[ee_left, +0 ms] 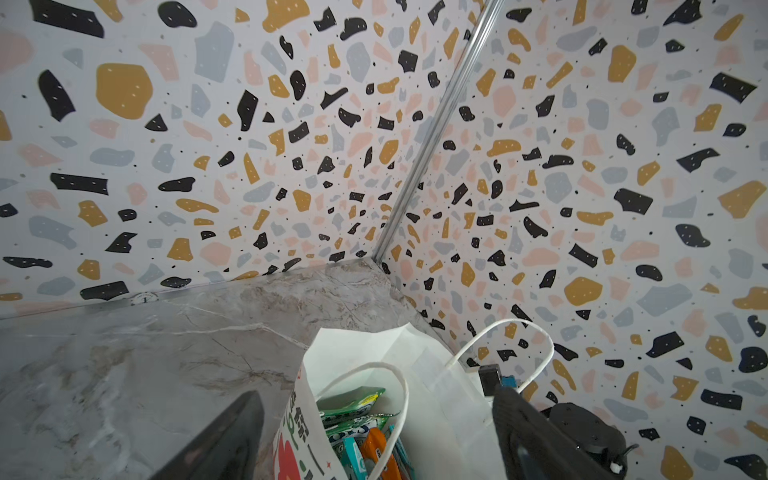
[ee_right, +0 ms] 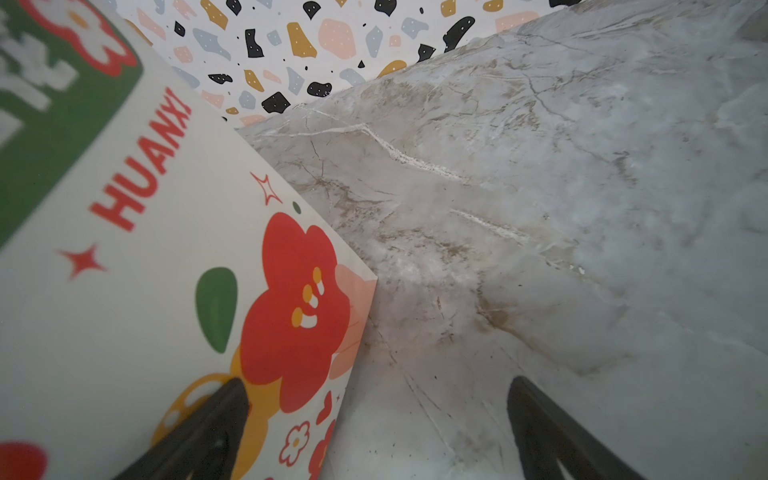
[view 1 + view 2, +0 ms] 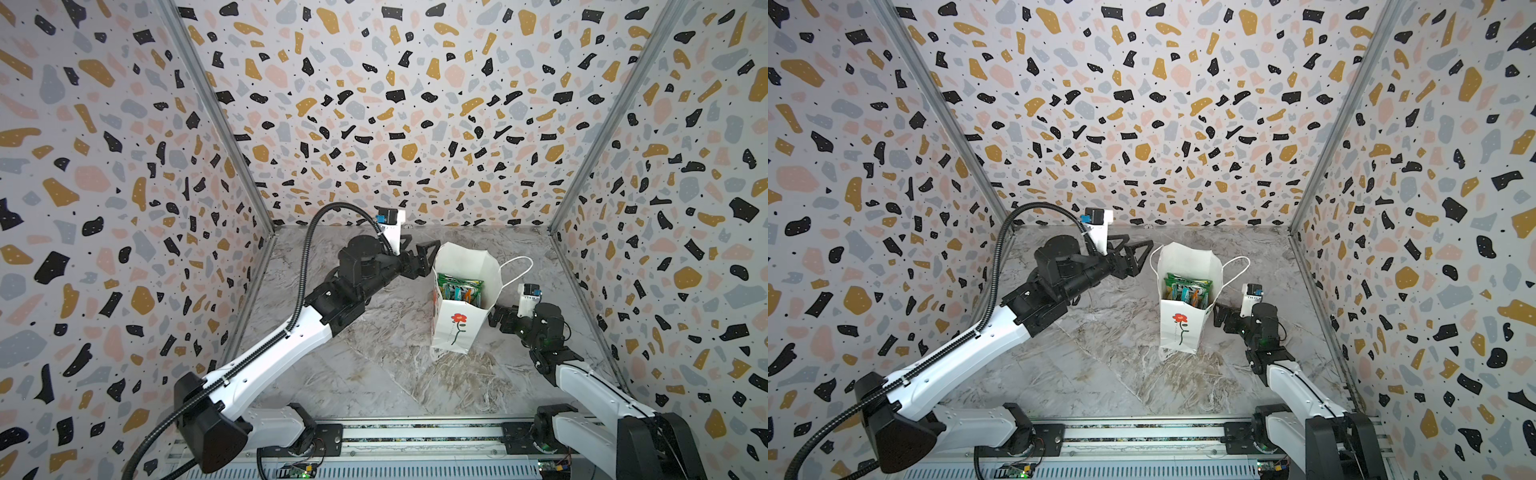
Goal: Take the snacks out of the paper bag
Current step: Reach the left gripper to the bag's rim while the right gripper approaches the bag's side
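The snacks stand on edge inside the paper bag, so none is out yet; the bag is upright on the marble table with its mouth open. The left gripper hangs at the bag's upper rim, jaws spread and empty, likely lining up to reach in. The right gripper sits low against the bag's other side, also wide and empty, probably to steady it.

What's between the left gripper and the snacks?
Left gripper sits open beside the rim of the paper bag. Between it and the snacks: the bag's side wall and a cord handle arching over the mouth, clearest in the left wrist view.
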`<control>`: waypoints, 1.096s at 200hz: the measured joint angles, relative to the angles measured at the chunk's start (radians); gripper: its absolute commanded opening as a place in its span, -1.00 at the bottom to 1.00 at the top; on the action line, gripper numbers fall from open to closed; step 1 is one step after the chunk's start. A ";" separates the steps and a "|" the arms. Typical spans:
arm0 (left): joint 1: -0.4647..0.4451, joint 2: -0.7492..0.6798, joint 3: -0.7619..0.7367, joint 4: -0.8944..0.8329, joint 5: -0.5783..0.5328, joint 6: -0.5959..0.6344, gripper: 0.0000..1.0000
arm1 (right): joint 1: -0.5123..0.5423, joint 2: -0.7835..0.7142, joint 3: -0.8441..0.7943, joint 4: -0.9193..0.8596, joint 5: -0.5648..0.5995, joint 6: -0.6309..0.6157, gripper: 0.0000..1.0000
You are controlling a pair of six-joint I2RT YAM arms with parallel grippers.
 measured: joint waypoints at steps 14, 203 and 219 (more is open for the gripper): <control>-0.015 0.042 0.030 -0.026 -0.002 0.022 0.48 | 0.001 0.000 0.000 0.000 -0.004 0.000 0.98; -0.029 0.198 0.156 -0.095 -0.018 0.107 -1.00 | 0.007 0.074 0.000 0.002 -0.030 0.000 0.98; -0.029 0.190 0.153 -0.097 -0.037 0.109 -1.00 | 0.009 0.093 0.000 0.001 -0.040 0.000 0.98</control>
